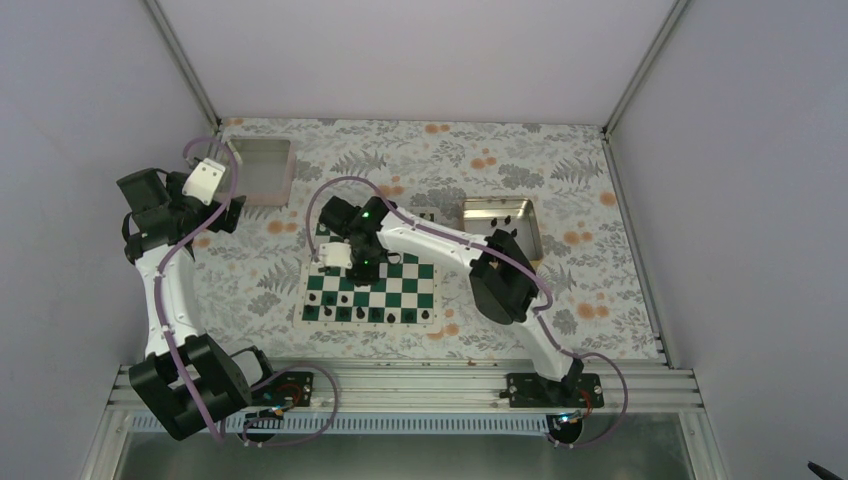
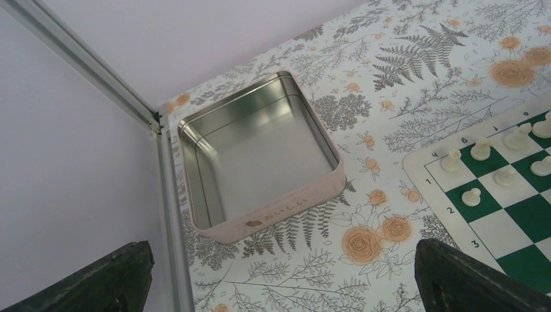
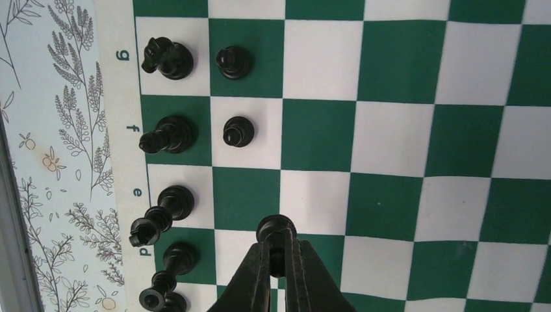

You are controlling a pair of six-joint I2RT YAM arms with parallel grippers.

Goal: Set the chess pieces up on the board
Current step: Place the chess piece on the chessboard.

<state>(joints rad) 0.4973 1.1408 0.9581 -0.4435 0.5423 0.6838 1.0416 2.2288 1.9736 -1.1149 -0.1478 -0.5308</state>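
Note:
The board (image 1: pixel 412 292) lies mid-table; it also shows in the right wrist view (image 3: pixel 403 143) and at the right of the left wrist view (image 2: pixel 520 221). Black chess pieces stand along its edge row: a knight (image 3: pixel 167 57), a bishop (image 3: pixel 167 134) and two taller pieces (image 3: pixel 162 211), with three pawns (image 3: pixel 238 131) in the second row. My right gripper (image 3: pixel 278 250) is shut on a black pawn (image 3: pixel 277 229) over the second row, near files d and e. My left gripper (image 2: pixel 279 286) is open and empty over the tablecloth, left of the board.
An empty pale pink tray (image 2: pixel 260 156) sits in the back-left corner by the wall frame. A gold-rimmed metal tray (image 1: pixel 500 225) with a few dark pieces stands to the right of the board. White pieces (image 2: pixel 481 151) stand on the board's far rows.

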